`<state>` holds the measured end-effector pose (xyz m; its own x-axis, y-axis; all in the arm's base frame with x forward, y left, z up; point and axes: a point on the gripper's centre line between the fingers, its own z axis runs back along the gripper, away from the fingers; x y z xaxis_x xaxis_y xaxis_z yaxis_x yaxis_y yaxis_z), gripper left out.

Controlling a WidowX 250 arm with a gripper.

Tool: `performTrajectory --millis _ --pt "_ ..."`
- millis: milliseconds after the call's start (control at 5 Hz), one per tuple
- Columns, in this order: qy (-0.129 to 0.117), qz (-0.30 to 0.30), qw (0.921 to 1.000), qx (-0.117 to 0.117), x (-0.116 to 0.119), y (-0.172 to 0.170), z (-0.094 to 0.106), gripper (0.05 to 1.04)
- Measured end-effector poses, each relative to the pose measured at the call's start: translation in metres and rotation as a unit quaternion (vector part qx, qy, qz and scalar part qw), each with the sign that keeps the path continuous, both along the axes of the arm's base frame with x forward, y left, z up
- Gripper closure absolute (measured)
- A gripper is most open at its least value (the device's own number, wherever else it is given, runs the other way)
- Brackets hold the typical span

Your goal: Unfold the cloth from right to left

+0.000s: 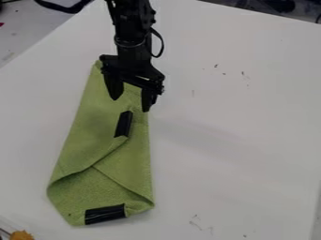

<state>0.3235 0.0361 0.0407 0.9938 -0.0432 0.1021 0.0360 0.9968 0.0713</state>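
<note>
And here's the white table (251, 122), its edge slanting down toward the left. Dark specks (243, 73) dot its upper right part, and more faint marks (195, 216) sit low on the right! Down in the bottom left corner, a fuzzy orange-yellow thing (22, 235) peeks in. Beyond the table's top right edge, dark clutter (276, 5); at far left, a red bit (1, 24).

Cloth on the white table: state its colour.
The cloth is a muted yellowish green, showing best in the camera view.
</note>
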Motion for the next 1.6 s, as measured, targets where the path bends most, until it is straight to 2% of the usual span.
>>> performTrajectory --millis 400,600,800,1000,1200,1400,1600 --pt "-0.006 0.029 0.9995 -0.01 -0.015 0.003 -0.015 0.101" --pt "-0.015 0.028 0.9994 -0.012 -0.013 0.004 -0.015 0.189" --pt "-0.014 0.03 0.9994 -0.014 -0.013 0.008 -0.017 0.449" --pt "-0.017 0.022 0.9995 -0.017 -0.01 0.008 -0.019 0.464" --pt "-0.012 0.018 0.9996 -0.02 -0.009 0.007 -0.025 0.376" --pt "-0.018 0.015 0.9995 -0.021 -0.005 0.01 -0.022 0.133" --pt "-0.017 0.015 0.9994 -0.026 -0.005 0.011 -0.026 0.181"
